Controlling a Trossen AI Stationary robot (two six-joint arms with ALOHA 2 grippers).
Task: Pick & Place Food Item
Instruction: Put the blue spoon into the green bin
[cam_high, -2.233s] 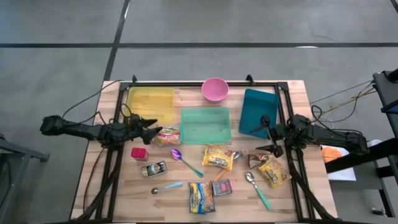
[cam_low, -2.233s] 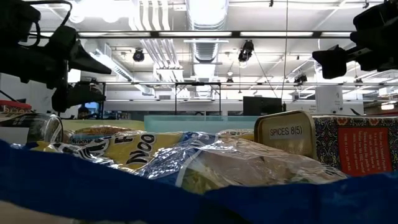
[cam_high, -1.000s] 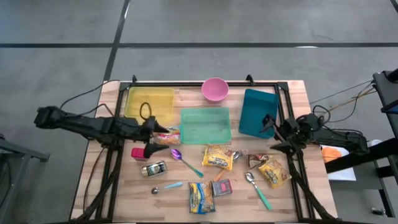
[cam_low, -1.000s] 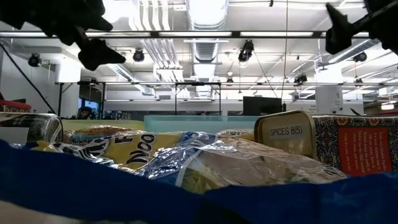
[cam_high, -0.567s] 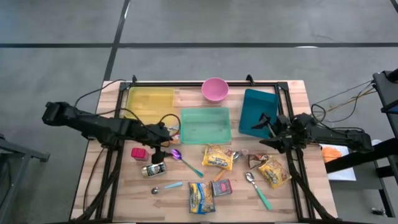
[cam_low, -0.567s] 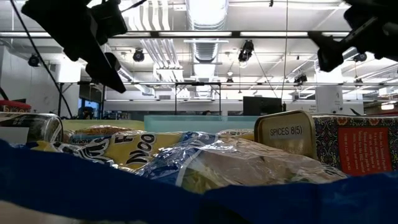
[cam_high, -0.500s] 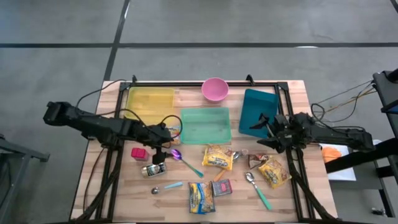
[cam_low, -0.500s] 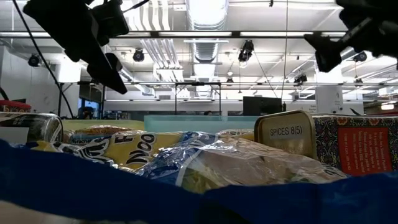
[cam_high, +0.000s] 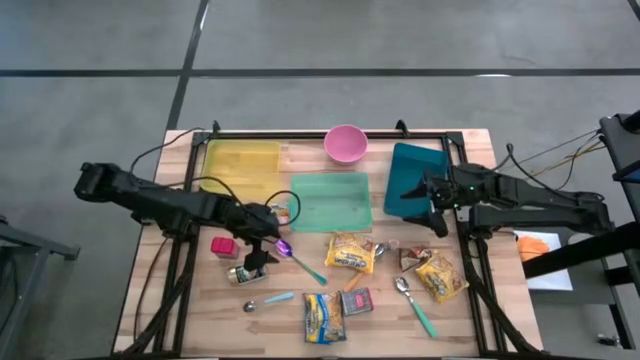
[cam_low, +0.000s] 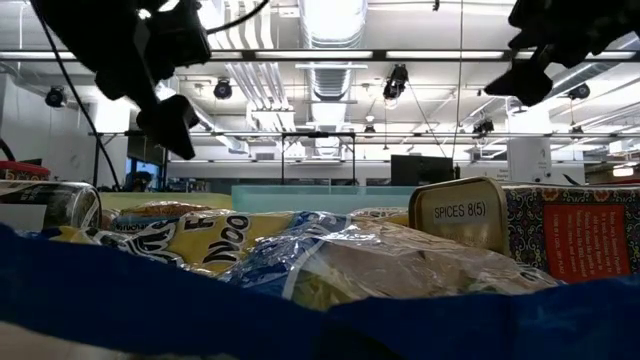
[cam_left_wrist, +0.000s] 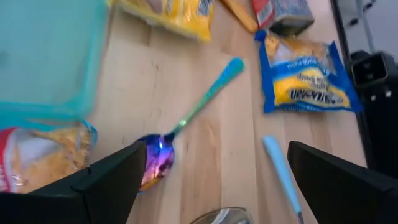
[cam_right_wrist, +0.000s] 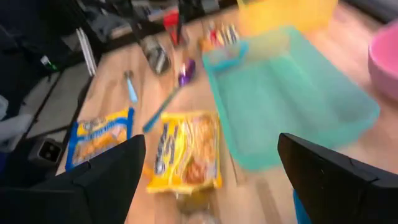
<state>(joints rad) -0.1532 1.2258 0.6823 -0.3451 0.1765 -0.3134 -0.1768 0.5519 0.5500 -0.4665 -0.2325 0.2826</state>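
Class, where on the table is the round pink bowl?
High view: the round pink bowl sits at the far edge, between the yellow bin and teal bin.

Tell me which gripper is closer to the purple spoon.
Left. The left gripper hangs open right beside the purple spoon, by its bowl. The right gripper is open over the dark teal bin, far across the table.

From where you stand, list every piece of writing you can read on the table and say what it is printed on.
"SPICES 8(5)": on the cream label of the tin, low view.
"Noo", cut off: large letters on the yellow noodle packet, low view.
Red label on the patterned box: white print, too small to read.
Packets, small can and red container in the high view: print too small to read.
Wrist views: packet print blurred.
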